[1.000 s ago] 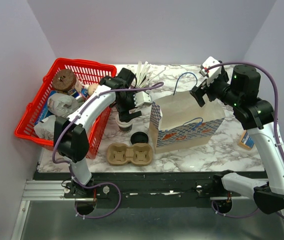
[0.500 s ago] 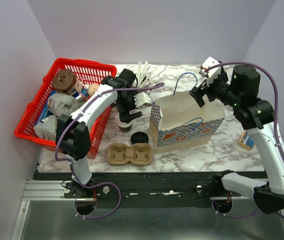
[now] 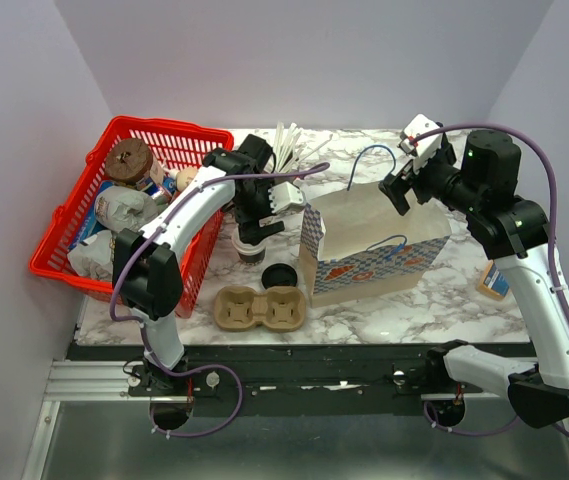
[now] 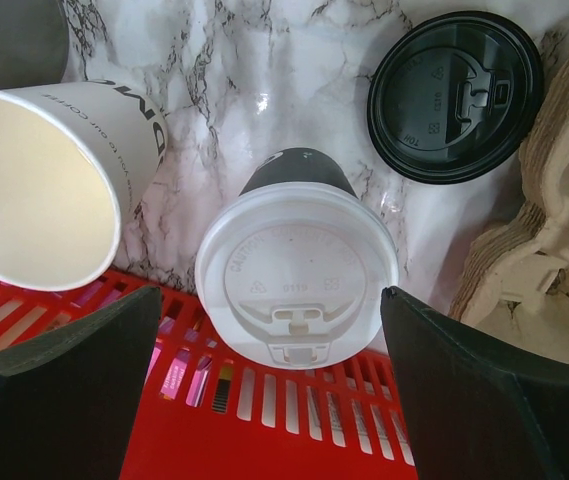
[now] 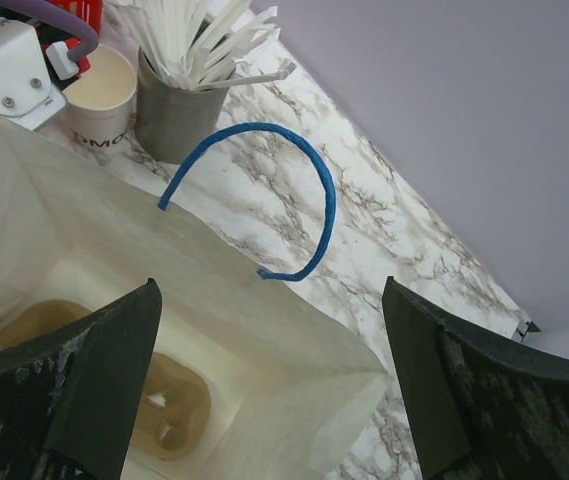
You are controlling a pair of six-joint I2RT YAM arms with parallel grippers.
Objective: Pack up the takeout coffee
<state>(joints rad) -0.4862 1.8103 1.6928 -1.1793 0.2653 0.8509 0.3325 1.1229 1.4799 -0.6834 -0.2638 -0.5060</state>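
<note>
My left hand (image 4: 269, 300) hangs directly over the takeout coffee (image 4: 296, 285), fingers spread wide on either side of its white lid and clear of it. The cup stands upright on the marble desk (image 3: 444, 292), just beside the red basket (image 3: 74, 258), at the paper bag's (image 3: 374, 250) 9 o'clock. A black lid (image 4: 456, 95) lies at the cup's 5 o'clock. My right hand (image 3: 401, 192), also spread, hovers over the bag's open mouth.
</note>
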